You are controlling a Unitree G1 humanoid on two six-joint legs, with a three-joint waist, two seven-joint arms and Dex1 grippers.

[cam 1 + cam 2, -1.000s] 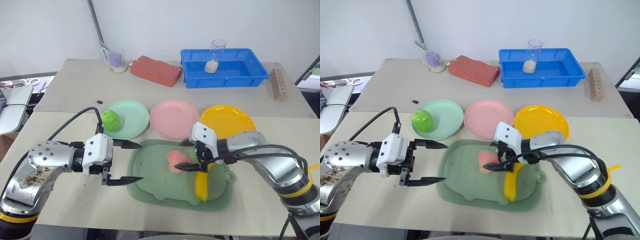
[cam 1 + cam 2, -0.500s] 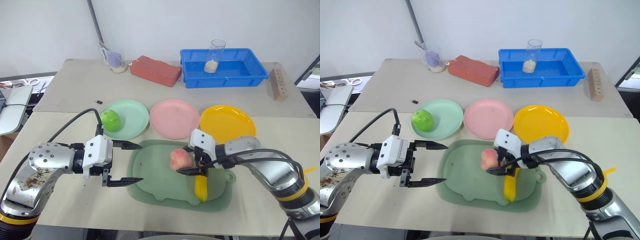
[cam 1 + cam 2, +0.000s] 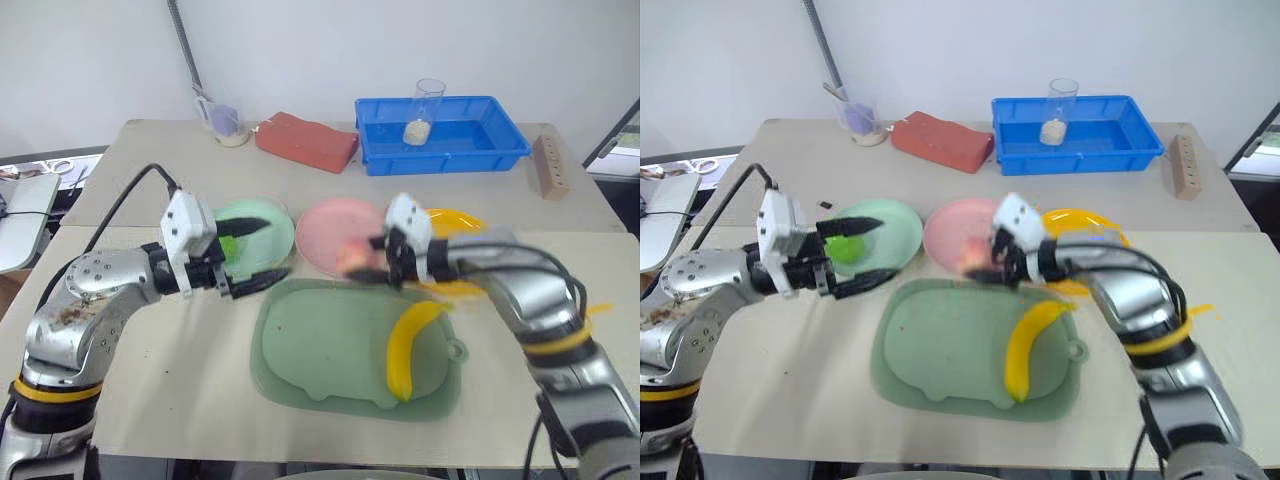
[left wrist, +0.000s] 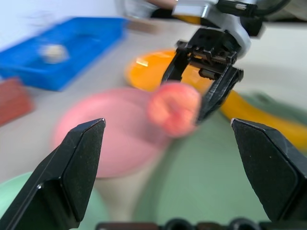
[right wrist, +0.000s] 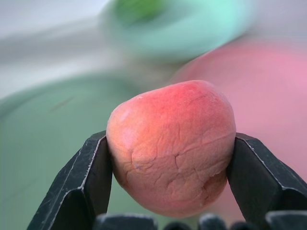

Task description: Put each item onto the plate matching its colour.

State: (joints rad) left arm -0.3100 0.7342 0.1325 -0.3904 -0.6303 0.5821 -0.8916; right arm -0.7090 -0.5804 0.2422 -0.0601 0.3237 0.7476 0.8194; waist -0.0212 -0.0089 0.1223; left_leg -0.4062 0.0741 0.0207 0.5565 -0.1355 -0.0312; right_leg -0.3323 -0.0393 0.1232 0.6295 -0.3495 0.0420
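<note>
Right wrist view: the right gripper (image 5: 170, 211) has both black fingers (image 5: 81, 187) pressed against the sides of the pink peach (image 5: 172, 143), which is clamped between them and clear of any surface. Nearest the robot, the dull-green oval tray (image 3: 320, 350) lies on the table (image 3: 150, 400), with the yellow banana (image 3: 410, 345) resting on its right part. Beyond the tray's far edge, the right gripper (image 3: 375, 262) holds the peach (image 3: 352, 258) over the near edge of the pink plate (image 3: 330, 225). The left gripper (image 3: 255, 255) has its two fingers spread wide apart with nothing between them; it sits over the near side of the mint green plate (image 3: 270, 240), where the green apple (image 3: 845, 247) lies on the plate's left part. The yellow plate (image 3: 455, 222) stands to the right of the pink one, partly hidden by the right arm. Farther back are a red brick (image 3: 305, 142), a blue bin (image 3: 440, 135) containing a clear glass (image 3: 425, 105), a small cup (image 3: 225, 122) and a wooden block (image 3: 548, 165) at the far right.
</note>
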